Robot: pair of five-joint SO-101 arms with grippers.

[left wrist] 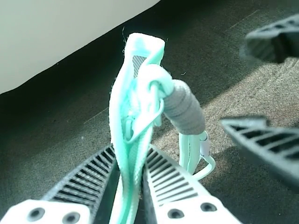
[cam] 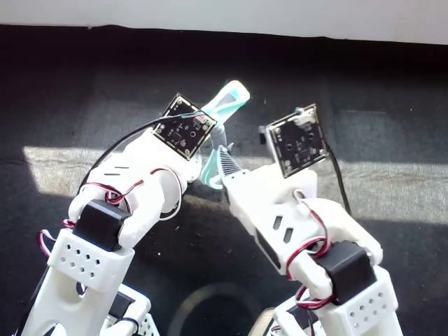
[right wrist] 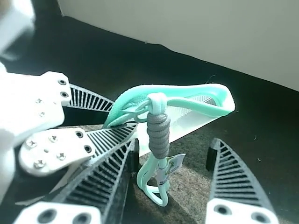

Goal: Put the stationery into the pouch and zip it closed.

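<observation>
A mint-green pouch [cam: 232, 99] hangs above the dark table, held upright. My left gripper [left wrist: 128, 156] is shut on its lower edge, the fabric pinched between both fingers. From the pouch's zipper hangs a pull cord [right wrist: 158, 133] wrapped in grey, ending in a mint loop [right wrist: 152, 186]. My right gripper [right wrist: 175, 145] stands open around that cord, one finger on each side, touching nothing. In the left wrist view the cord [left wrist: 184, 108] hangs just beside the pouch [left wrist: 135, 93], with a right finger [left wrist: 271, 144] close by. From above, both grippers meet under the pouch.
The black table [cam: 364, 84] has a sunlit band [cam: 392, 189] across its middle. A white wall [cam: 280, 14] runs along the far edge. A dark round shape [cam: 210, 308] lies between the two arm bases at the near edge.
</observation>
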